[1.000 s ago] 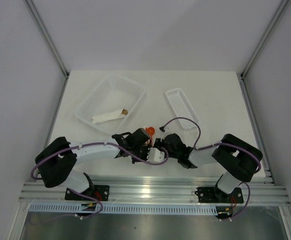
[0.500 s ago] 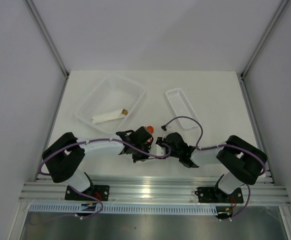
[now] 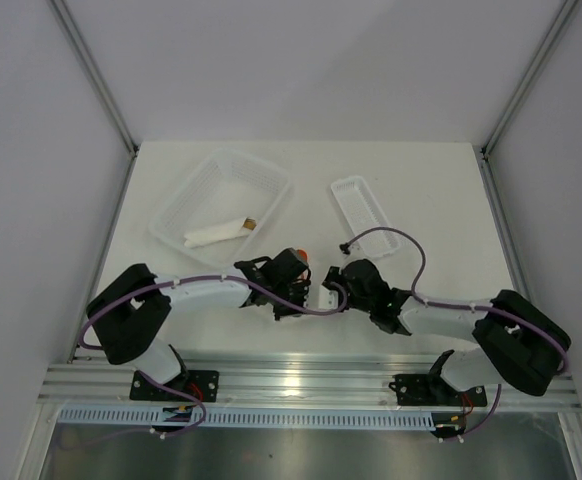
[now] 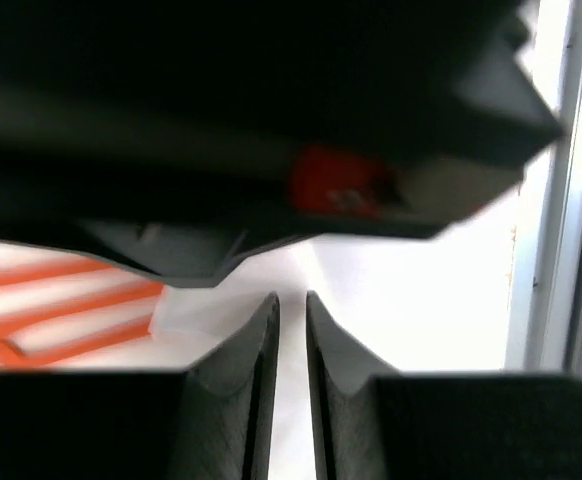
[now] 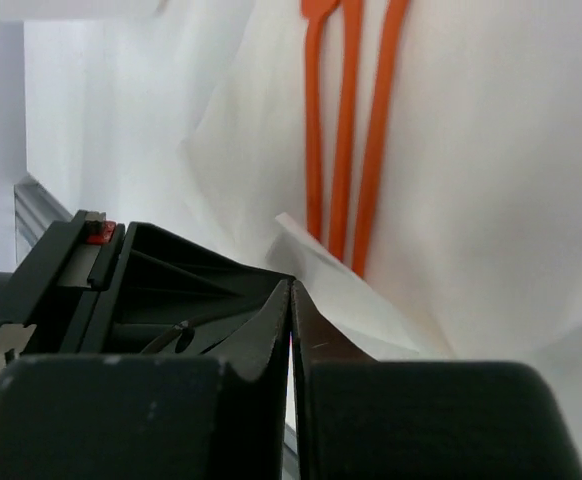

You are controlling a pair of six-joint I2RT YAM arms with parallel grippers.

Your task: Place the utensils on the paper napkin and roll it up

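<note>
Watching three thin orange-red plastic utensils (image 5: 346, 130) lying side by side on the creased white paper napkin (image 5: 471, 200), I see the right gripper (image 5: 291, 288) closed tight at its folded edge, the left gripper (image 4: 291, 305) barely parted beside it; a sideways tug could tear paper or scatter cutlery.

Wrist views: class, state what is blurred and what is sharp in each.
Left wrist view: top half dark and blurred; utensils soft. Right wrist view: right hand blurred up close; utensils and paper napkin sharper.
</note>
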